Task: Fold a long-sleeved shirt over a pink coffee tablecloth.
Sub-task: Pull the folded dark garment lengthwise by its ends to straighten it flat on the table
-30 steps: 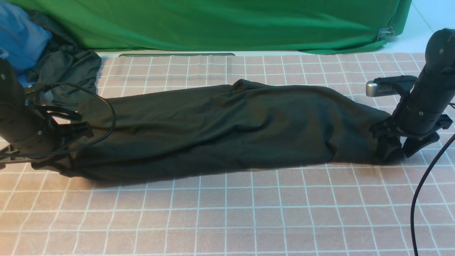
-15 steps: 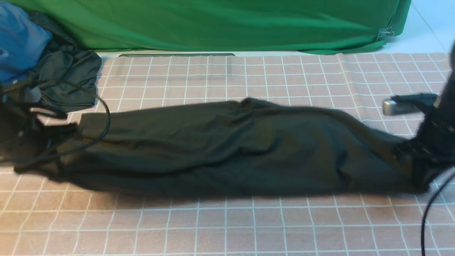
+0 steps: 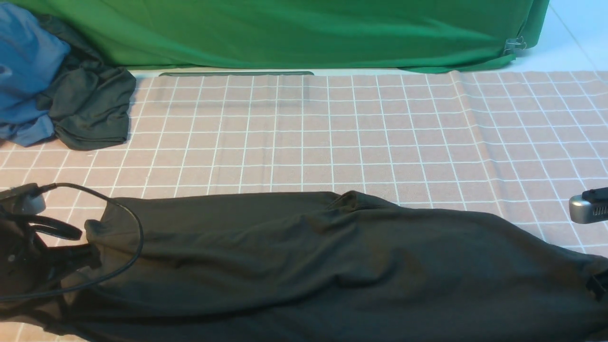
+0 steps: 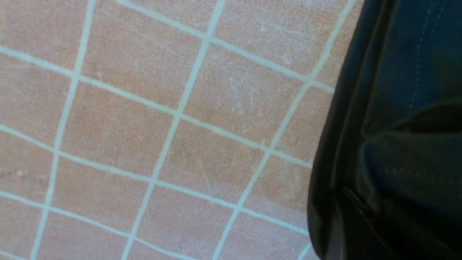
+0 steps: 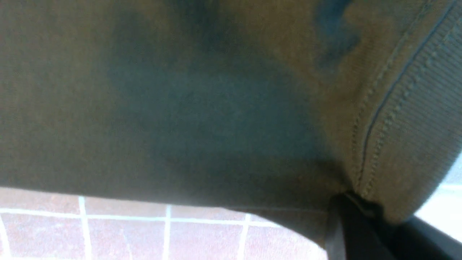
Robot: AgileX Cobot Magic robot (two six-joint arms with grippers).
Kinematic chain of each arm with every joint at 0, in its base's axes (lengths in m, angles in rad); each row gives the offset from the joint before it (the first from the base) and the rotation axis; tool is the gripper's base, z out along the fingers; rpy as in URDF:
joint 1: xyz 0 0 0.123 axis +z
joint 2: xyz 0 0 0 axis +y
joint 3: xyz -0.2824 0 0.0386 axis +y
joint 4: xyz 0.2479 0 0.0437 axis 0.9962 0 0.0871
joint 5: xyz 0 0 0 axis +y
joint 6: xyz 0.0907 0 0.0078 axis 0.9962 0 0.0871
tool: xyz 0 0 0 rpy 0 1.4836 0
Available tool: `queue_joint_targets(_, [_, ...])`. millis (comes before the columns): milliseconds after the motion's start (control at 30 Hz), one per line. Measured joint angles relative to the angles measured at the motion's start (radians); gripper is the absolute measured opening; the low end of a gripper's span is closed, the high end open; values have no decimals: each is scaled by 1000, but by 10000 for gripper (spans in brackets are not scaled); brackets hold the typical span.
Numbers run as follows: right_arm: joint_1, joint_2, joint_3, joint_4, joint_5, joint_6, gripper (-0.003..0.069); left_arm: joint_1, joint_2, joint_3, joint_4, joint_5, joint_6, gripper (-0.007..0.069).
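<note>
The long-sleeved shirt is a long black band stretched across the near part of the pink coffee tablecloth, back side showing and no print visible. My left gripper is shut on its left end; in the left wrist view dark hemmed cloth runs into the jaws over the grid. My right gripper sits at the frame's right edge, mostly cut off. In the right wrist view the shirt hangs above the tablecloth, its ribbed edge pinched in the shut jaws.
A bright green cloth hangs along the back. A blue garment and a smaller dark one are bunched at the back left. A metal clip holds the green cloth at the back right.
Both arms have drawn back toward the near edge, dragging the stretched shirt with them. The right gripper, open beside the shirt's end a second ago, has closed on it.
</note>
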Motion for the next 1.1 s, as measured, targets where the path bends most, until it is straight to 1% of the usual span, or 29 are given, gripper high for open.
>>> queue_joint_targets(100, [0, 0, 1, -8, -7, 1, 209, 0, -1, 2, 18, 2, -24, 55])
queue_joint_targets(133, [0, 0, 1, -12, -7, 2, 260, 0, -1, 2, 34, 2, -47, 71])
queue_joint_targets(200, [0, -1, 1, -14, -7, 2, 294, 0, -1, 2, 55, 5, -67, 94])
queue_joint_targets(233, [0, -2, 1, -15, -7, 2, 340, 0, -1, 2, 80, 13, -81, 142])
queue_joint_targets(267, [0, -2, 1, -15, -7, 2, 365, 0, -1, 2, 91, 17, -87, 177])
queue_joint_targets(333, [0, -2, 1, -15, -7, 2, 384, 0, -1, 2, 99, 25, -94, 223])
queue_joint_targets(367, [0, -2, 1, -15, -8, 2, 397, 0, -2, 2, 104, 43, -97, 298])
queue_joint_targets(400, [0, -2, 1, -15, -9, 2, 398, 0, -2, 2, 104, 43, -97, 298])
queue_joint_targets(433, [0, -2, 1, -16, -11, 2, 400, 0, -4, -2, 111, 59, -97, 347])
queue_joint_targets(533, [0, -2, 1, -15, -24, 2, 404, 0, -15, -67, 118, 64, -97, 459])
queue_joint_targets(633, [0, -2, 1, -14, -28, 2, 405, 0, -24, -158, 73, 58, -107, 521])
queue_joint_targets(667, [0, -2, 1, -13, -31, 2, 405, 0, -28, -202, 28, 46, -103, 534])
queue_joint_targets(767, [0, -3, 1, 4, -53, 2, 405, -9, -23, -283, -80, 8, -57, 540])
queue_joint_targets(833, [-1, -3, 1, 15, -67, 2, 405, -21, -7, -312, -110, 0, -23, 540])
queue_joint_targets(900, [-1, -3, 1, 28, -87, 2, 405, -42, 33, -338, -111, 0, 2, 540])
queue_joint_targets(1033, [-2, -3, 1, 36, -103, 2, 405, -67, 142, -347, -70, 7, 51, 540])
queue_joint_targets(1100, [-2, -3, 1, 36, -105, 2, 405, -82, 206, -347, -68, -2, 93, 540])
